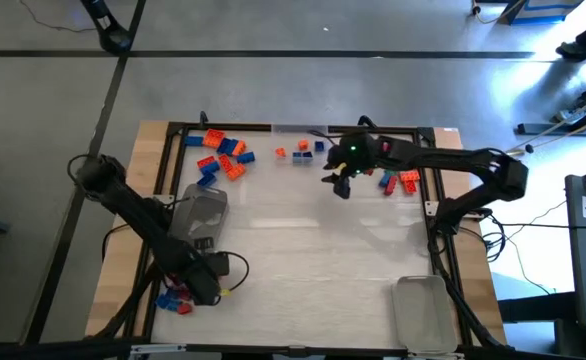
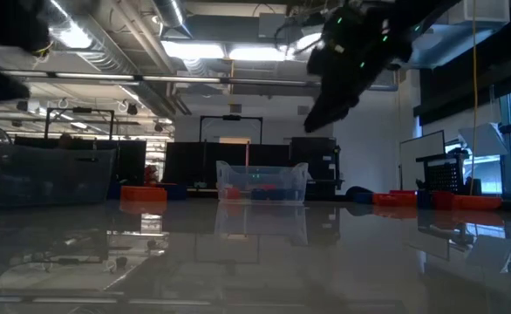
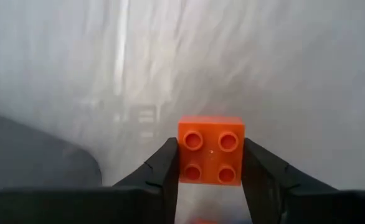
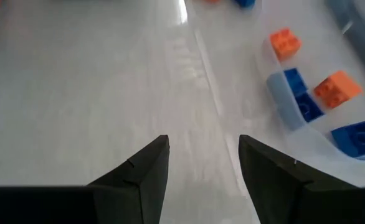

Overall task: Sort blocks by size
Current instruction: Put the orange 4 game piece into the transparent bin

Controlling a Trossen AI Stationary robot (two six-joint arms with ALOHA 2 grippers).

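An orange two-by-two block [image 3: 210, 158] sits studs-up between the fingers of my left gripper [image 3: 210, 149], near the table's near-left corner [image 1: 201, 285]. Red and blue blocks [image 1: 173, 302] lie beside that gripper. More blocks lie in a far-left pile [image 1: 223, 157], a few [image 1: 303, 151] lie at far centre, and others [image 4: 322, 93] lie loose on the table at far right. My right gripper [image 4: 204, 149] is open and empty, raised above the table [image 1: 339, 183], left of the far-right blocks. My left gripper pinches the orange block by two opposite side walls [image 3: 181, 163], one finger on each side. The fingers point steeply down from above, and the studded top faces up. Its underside is clear of the table.
A clear tray [image 1: 205, 208] lies by the left arm and another [image 1: 423, 308] at the near right corner. A clear container [image 2: 262, 183] stands at the far edge in the low view. The table's middle [image 1: 313, 250] is bare.
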